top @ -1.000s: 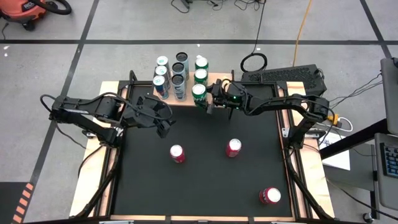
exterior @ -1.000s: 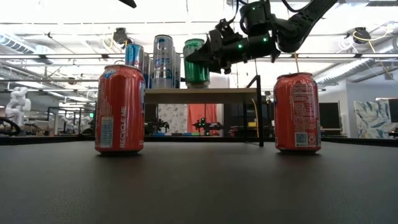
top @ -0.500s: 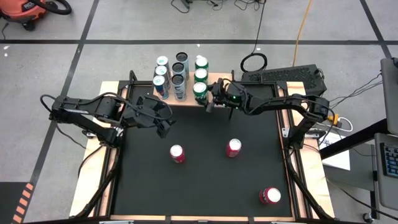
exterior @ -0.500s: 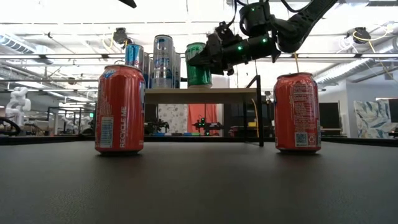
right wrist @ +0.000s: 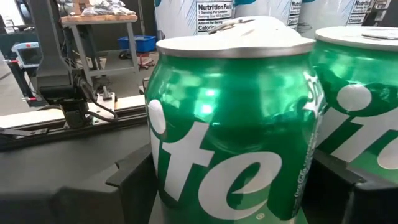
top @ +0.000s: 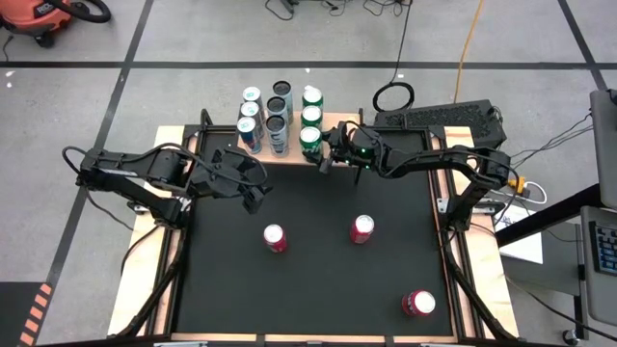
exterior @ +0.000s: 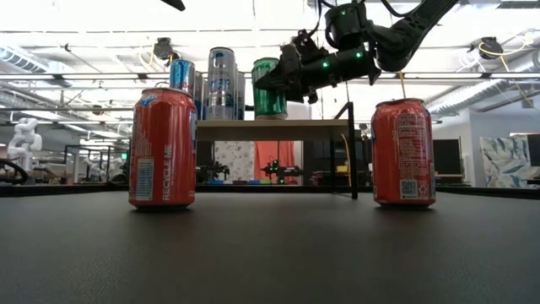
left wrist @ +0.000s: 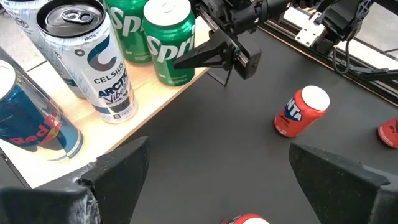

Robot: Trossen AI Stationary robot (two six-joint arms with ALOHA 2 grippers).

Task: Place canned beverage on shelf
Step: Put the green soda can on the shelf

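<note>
Green soda can [top: 309, 142] stands upright on the shelf [exterior: 270, 125], at the front edge of the light-wood board, a little right of its middle, first in a row of three green cans. Right gripper [top: 321, 154] is at this can: its two fingers are on both sides of the can, spread about as wide as the can. In the right wrist view the can fills the space between them, but I cannot tell if the fingers press it or are only beside it. On the same board stand a middle row of tall silver cans [left wrist: 93, 59] and a left row of blue cans [left wrist: 28, 118]. Left gripper [top: 253, 194] hangs over the black table [top: 308, 280] near its left edge, with fingers wide apart and holding nothing. Three red cans stand upright on the table: one [top: 275, 237] left of centre, one [top: 362, 228] right of centre, and one [top: 417, 304] near the front right corner.
</note>
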